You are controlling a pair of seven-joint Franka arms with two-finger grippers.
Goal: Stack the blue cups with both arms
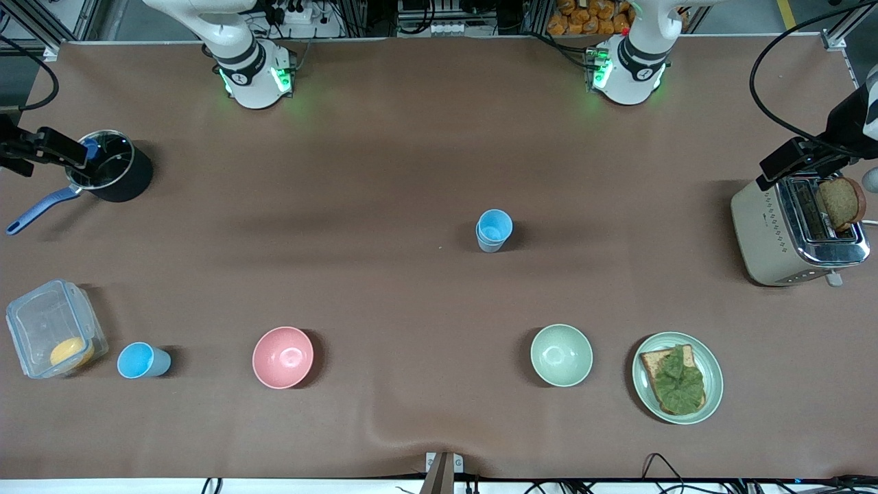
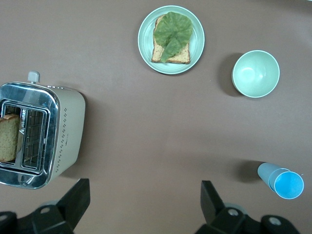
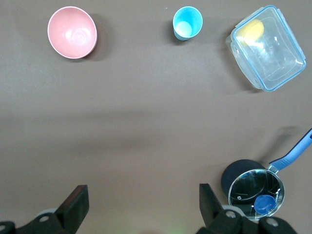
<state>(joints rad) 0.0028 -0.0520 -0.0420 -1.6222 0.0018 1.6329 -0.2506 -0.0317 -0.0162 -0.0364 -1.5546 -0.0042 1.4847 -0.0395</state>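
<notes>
One blue cup (image 1: 494, 230) stands upright mid-table, also seen in the left wrist view as the blue cup (image 2: 282, 181). It shows a double rim, and I cannot tell if a second cup sits inside it. Another blue cup (image 1: 143, 360) (image 3: 187, 22) stands near the front camera, beside a clear box toward the right arm's end. My left gripper (image 2: 145, 200) hangs open and empty, high over bare table beside the toaster. My right gripper (image 3: 141, 202) is open and empty too, high over bare table by the pot. Neither gripper is close to a cup.
A pink bowl (image 1: 282, 357), a pale green bowl (image 1: 561, 355) and a plate (image 1: 713, 374) with toast and lettuce line the edge near the front camera. The clear box (image 1: 55, 329) holds something yellow. A black pot (image 1: 113, 175) has a glass lid with a blue knob. A toaster (image 1: 782, 233) holds bread.
</notes>
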